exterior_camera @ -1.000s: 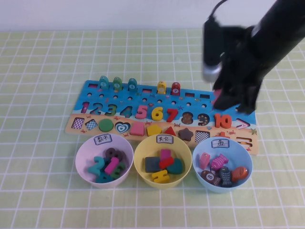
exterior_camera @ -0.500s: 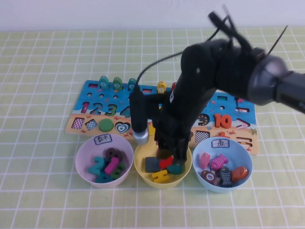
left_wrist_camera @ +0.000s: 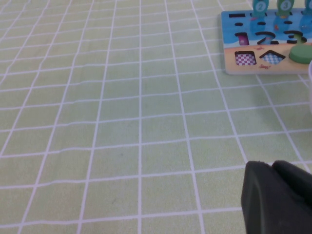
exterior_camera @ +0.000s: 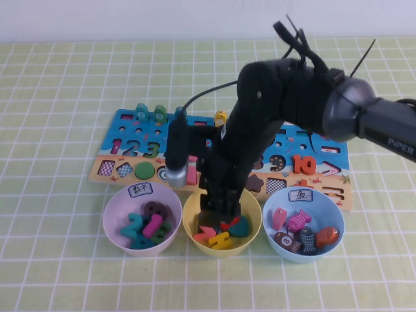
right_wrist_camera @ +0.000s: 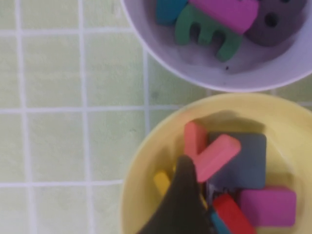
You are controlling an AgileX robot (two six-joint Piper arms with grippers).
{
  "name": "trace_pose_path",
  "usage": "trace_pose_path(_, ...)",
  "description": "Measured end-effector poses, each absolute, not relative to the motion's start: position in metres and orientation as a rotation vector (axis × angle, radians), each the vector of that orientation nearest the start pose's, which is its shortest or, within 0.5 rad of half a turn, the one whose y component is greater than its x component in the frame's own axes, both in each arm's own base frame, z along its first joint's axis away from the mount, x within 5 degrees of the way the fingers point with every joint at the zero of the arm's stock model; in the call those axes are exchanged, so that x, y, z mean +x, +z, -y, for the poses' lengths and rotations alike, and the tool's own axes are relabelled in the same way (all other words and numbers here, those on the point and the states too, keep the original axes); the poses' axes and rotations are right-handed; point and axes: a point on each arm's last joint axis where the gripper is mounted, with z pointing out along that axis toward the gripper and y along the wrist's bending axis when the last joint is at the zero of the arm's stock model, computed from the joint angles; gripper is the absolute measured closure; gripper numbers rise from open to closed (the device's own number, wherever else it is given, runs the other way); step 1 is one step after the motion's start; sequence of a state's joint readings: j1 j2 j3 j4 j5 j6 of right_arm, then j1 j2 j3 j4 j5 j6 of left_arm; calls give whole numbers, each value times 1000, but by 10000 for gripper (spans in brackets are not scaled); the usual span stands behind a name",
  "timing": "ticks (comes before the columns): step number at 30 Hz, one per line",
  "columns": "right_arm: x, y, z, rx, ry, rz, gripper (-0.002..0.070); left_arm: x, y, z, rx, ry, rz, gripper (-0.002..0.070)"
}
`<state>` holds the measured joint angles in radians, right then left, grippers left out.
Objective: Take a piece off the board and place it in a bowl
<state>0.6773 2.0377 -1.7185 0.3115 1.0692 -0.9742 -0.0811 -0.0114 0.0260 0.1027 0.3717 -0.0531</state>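
The coral-pink chevron piece [right_wrist_camera: 207, 151] lies inside the pale yellow bowl [right_wrist_camera: 141, 165], leaning on a grey block among other shape pieces. In the high view the piece [exterior_camera: 207, 231] shows at the bowl's [exterior_camera: 189, 220] left side. My right gripper [exterior_camera: 221, 209] reaches down into this bowl and is open. One dark finger [right_wrist_camera: 180, 204] stands beside the piece and nothing is clamped. The board [exterior_camera: 133, 130] lies behind the bowls, partly hidden by the right arm. My left gripper [left_wrist_camera: 270, 166] rests shut over bare tablecloth, away from the board [left_wrist_camera: 229, 44].
A lilac bowl [exterior_camera: 114, 214] of numerals sits left of the yellow one. A light blue bowl [exterior_camera: 335, 214] with fish pieces sits on its right. All three stand close together along the board's near edge. The green checked cloth [exterior_camera: 52, 97] lies open to the left.
My right arm swung from the board's right end to the yellow bowl and lowered into it. Its jaws opened and the chevron piece now lies in the bowl.
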Motion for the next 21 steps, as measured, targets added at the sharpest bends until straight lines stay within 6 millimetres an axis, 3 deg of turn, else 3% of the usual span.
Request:
trace_pose_path(3,324,253,-292,-1917,377,-2101,230,53,172,1,90,8,-1866,680)
trace_pose_path(6,327,272,-292,-1831,360,-2167,482,53,172,1,90,8,-1866,680)
trace_pose_path(9,327,286,-289,-1726,339,-2224,627,53,172,1,90,8,-1866,680)
trace_pose_path(16,303,333,-268,-1578,349,-2244,687,53,172,1,90,8,-1866,680)
trace_pose_path(21,272,367,-240,-1440,341,-2112,690,53,172,1,90,8,-1866,680)
